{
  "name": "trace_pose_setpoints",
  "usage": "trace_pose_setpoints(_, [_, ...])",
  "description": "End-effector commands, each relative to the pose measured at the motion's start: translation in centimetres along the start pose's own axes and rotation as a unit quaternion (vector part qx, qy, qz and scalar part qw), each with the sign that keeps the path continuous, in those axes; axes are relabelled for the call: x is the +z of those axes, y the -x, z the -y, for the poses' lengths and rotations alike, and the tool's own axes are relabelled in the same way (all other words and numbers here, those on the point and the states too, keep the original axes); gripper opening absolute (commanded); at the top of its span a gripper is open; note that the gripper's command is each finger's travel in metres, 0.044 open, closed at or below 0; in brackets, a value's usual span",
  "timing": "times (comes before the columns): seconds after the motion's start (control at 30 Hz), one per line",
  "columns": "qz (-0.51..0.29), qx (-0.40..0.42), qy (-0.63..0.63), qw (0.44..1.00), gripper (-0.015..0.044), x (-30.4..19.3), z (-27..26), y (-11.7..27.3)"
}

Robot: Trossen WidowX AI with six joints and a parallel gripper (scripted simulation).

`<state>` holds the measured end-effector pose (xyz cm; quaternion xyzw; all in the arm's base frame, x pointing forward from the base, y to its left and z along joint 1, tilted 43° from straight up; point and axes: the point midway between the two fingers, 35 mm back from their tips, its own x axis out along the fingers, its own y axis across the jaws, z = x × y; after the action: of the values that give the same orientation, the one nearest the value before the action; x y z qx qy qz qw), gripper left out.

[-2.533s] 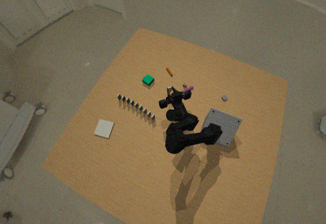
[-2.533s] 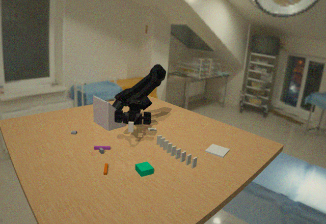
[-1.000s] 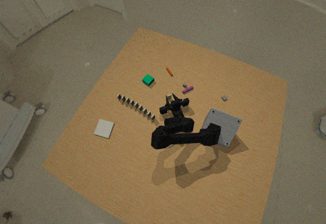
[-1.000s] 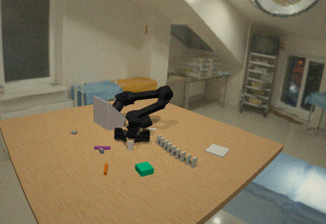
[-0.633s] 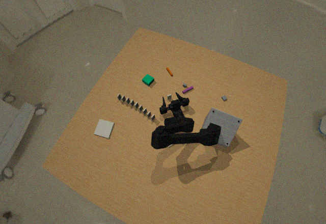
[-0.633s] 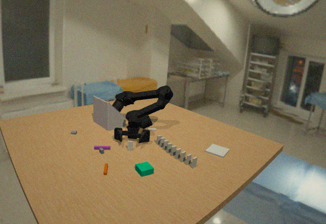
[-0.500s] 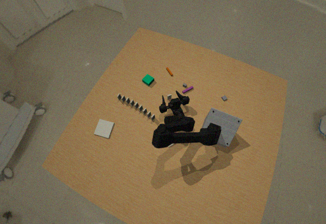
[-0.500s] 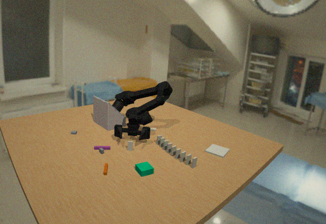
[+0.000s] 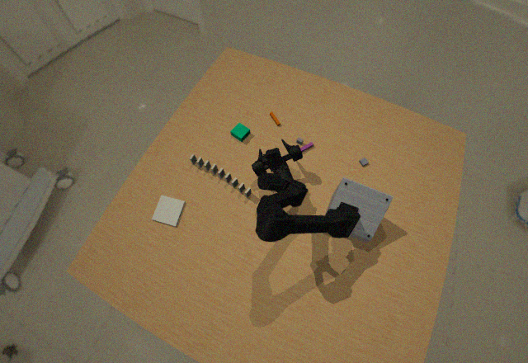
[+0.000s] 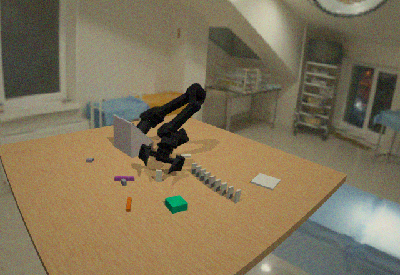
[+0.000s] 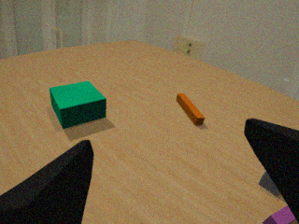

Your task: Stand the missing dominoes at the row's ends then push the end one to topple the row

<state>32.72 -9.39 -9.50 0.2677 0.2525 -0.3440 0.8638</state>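
A row of several grey dominoes [image 9: 220, 174] [image 10: 214, 181] stands on the wooden table [image 9: 384, 286] [image 10: 80, 239]. One more grey domino [image 10: 158, 175] stands upright on its own, well apart from the row's arm-side end and off its line. My gripper [image 10: 158, 165] [image 11: 171, 137] is open wide just above this domino, one finger on each side, not touching it. In the top view the arm hides this domino. Another pale piece [image 10: 185, 155] lies flat behind the arm.
A green block [image 9: 240, 131] [image 10: 175, 204] [image 11: 78, 103], an orange bar [image 9: 275, 118] [image 10: 129, 204] [image 11: 191, 108], a purple bar [image 9: 307, 146] [image 10: 124, 177] [image 11: 280, 219] and two small grey cubes [image 9: 363, 162] [image 10: 89, 159] lie around. A white flat tile [image 9: 168, 210] [image 10: 265, 180] lies beyond the row. The grey arm base [image 9: 366, 205] [image 10: 127, 136] stands behind.
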Motion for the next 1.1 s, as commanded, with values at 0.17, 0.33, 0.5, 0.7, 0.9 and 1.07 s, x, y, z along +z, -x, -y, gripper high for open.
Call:
trace_pose_setpoints(0.17, [-0.125, -0.010, 0.122, 0.984, 0.0440, 1.9, -0.4, -4.4])
trace_pose_setpoints(0.33, [-0.286, -0.006, 0.134, 0.949, 0.0440, 1.0, 1.2, -5.8])
trace_pose_setpoints(0.5, [-0.441, 0.020, 0.098, 0.892, 0.0440, 0.9, 2.2, -4.4])
trace_pose_setpoints(0.7, [-0.526, 0.069, 0.040, 0.847, 0.0440, 3.1, 1.9, -2.8])
trace_pose_setpoints(0.9, [-0.601, 0.097, -0.027, 0.793, 0.0440, 5.0, 1.6, 0.2])
trace_pose_setpoints(1.07, [-0.632, 0.101, -0.057, 0.766, 0.0440, 5.8, 1.5, 1.8])
